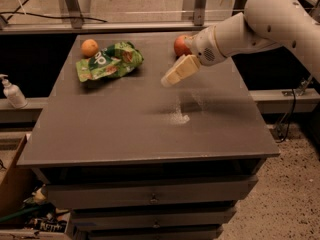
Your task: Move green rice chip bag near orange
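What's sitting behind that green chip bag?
The orange sits just behind the left end of the green rice chip bag, fully visible; whether they touch is unclear. The gripper hangs to the right, above the table.

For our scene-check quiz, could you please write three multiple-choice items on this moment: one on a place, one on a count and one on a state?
1. Where does the green rice chip bag lie?
A) at the table's near edge
B) at the far side of the table, right beside the orange
C) on the floor

2. How many fruits are on the table?
A) one
B) two
C) four

3. How does the bag stand to the pincer?
A) held in it
B) pinned under it
C) lying on the table, apart from it

Answers:
1 B, the bag lies by the orange near a far corner.
2 B, only the orange and a red apple show.
3 C, the pincer hangs over the table's middle, with bare tabletop between it and the bag.
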`<state>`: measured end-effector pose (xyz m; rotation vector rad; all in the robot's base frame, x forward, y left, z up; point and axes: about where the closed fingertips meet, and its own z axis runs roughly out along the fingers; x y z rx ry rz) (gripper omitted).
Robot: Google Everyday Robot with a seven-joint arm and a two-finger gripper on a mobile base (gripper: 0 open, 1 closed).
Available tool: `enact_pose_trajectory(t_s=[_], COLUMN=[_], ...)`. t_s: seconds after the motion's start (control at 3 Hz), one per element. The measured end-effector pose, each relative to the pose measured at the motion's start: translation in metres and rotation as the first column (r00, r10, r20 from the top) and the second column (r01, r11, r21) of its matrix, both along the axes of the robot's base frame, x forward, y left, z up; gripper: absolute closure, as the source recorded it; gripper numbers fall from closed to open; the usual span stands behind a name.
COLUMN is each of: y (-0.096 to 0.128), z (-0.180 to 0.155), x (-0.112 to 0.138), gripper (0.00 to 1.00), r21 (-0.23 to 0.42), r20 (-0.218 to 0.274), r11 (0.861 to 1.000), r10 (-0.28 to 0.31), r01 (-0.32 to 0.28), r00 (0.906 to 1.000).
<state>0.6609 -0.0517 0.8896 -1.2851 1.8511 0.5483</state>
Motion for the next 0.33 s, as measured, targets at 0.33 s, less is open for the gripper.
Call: enact_pose_trajectory(t_s=[0.33], y=[0.0003], z=[-0.0001], x=[0.0001], gripper=[0.00], r21=[0.000], r20=[0.000], r11=[1.000], r10=[0.000], r01=[0.000], r00=[1.0000])
